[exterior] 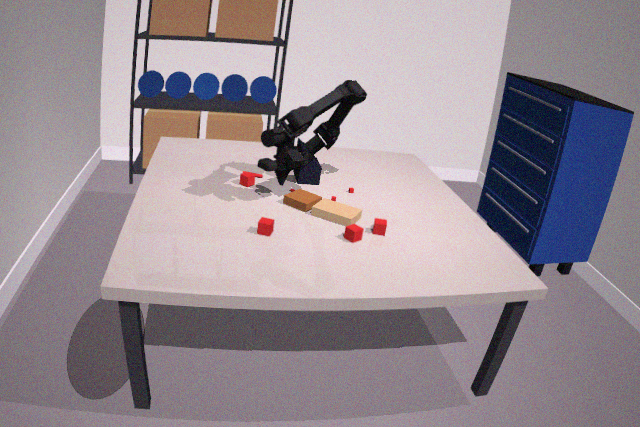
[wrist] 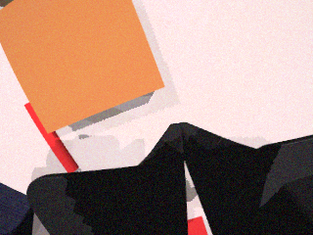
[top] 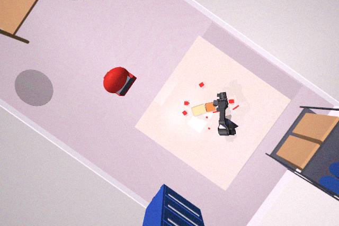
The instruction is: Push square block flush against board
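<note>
The square block [top: 210, 107] [exterior: 302, 199] [wrist: 83, 64] is orange-brown and lies flat. The board [top: 198, 109] [exterior: 337, 211] is pale tan, longer, and also flat. One side of the block faces the board's end. A thin dark line shows between them, so I cannot tell whether they touch. Their long outer edges look nearly in line. My gripper [exterior: 281, 182] [wrist: 178, 130] is shut and empty. It is raised off the table beside the block, on the side away from the board. In the top view the arm hides the block's far edge.
Red cubes [top: 202, 84] [exterior: 265, 226] stand around the parts, with two more [top: 186, 103] [top: 184, 113] near the board and another [top: 231, 101] [exterior: 247, 178] beyond the arm. Thin red bars [top: 235, 107] [wrist: 64, 157] and small red cubes [top: 206, 117] [exterior: 351, 190] lie nearby.
</note>
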`<state>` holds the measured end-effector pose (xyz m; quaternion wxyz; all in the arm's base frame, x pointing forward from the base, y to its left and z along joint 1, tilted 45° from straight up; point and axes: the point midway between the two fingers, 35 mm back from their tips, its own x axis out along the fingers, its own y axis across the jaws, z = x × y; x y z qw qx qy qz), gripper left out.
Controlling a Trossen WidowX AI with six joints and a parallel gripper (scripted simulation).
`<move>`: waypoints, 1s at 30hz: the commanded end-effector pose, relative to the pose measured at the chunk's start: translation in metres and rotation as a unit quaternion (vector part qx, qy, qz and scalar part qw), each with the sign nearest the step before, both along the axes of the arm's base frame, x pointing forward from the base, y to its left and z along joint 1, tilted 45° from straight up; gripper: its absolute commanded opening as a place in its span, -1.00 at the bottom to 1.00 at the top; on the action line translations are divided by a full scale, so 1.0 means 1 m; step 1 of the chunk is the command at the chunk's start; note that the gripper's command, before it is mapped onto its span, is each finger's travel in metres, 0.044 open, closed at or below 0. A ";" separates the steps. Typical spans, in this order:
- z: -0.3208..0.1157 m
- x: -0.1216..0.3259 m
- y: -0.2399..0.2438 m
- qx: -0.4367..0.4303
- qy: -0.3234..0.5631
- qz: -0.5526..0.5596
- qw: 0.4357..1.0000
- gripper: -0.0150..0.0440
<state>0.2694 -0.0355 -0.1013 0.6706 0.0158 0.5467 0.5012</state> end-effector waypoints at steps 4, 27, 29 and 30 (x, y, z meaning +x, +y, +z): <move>-0.001 -0.015 0.000 0.011 -0.067 0.074 0.995 -0.49; -0.035 -0.015 0.044 0.013 -0.075 0.082 0.994 -0.49; -0.034 -0.012 0.046 0.013 -0.076 0.082 0.994 -0.49; -0.033 -0.011 0.047 0.013 -0.076 0.082 0.994 -0.49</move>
